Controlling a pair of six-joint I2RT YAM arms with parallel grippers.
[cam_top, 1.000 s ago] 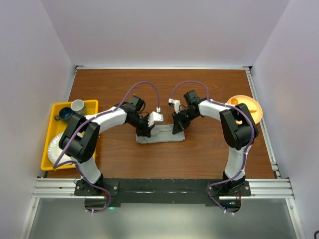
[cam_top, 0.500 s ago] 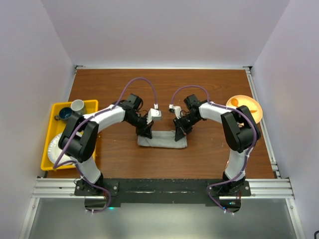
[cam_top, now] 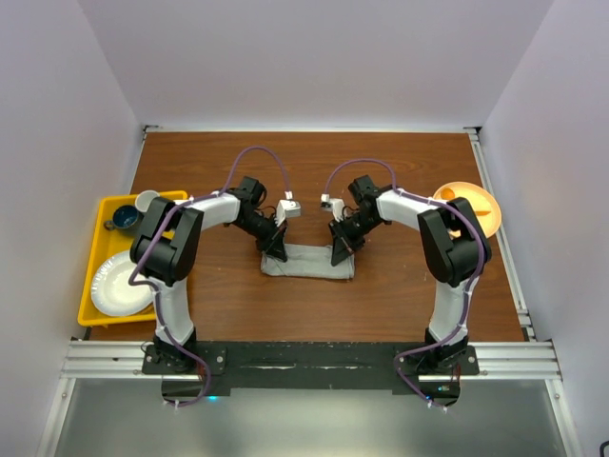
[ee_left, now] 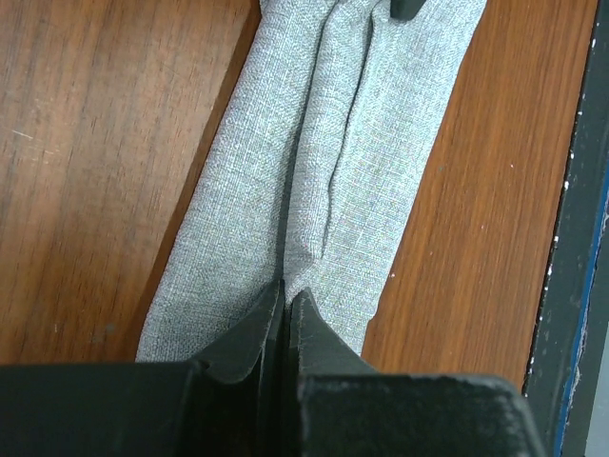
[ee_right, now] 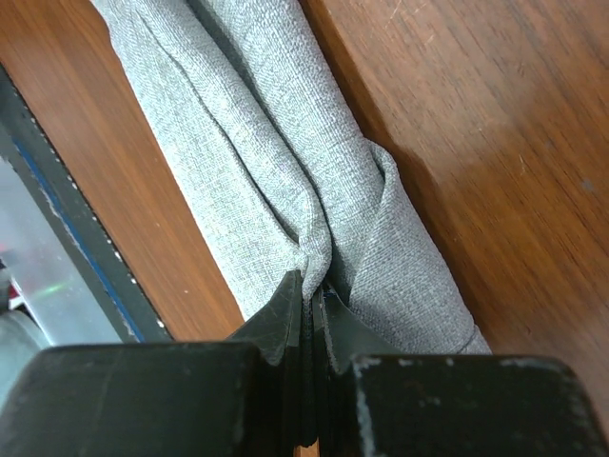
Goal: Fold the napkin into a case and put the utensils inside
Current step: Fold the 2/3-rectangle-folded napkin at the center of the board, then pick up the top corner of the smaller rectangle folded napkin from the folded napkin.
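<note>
From above, the napkin [cam_top: 307,264] is lying on the table [cam_top: 409,171] as a narrow strip, and the folding step looks under way. In the left wrist view, the left gripper [ee_left: 285,303] is pinching a layer at one end, jaws nearly closed. In the right wrist view, the right gripper [ee_right: 310,286] is pinching the other end likewise, so both are probably needing a matched carry next.

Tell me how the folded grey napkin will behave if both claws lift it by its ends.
Probably floppy: the napkin puckers where the right claw pinches it, so the middle would likely sag. Its loose layers, seen past the left claw, may slide open. It looks thin and light, unlikely to resist.
</note>
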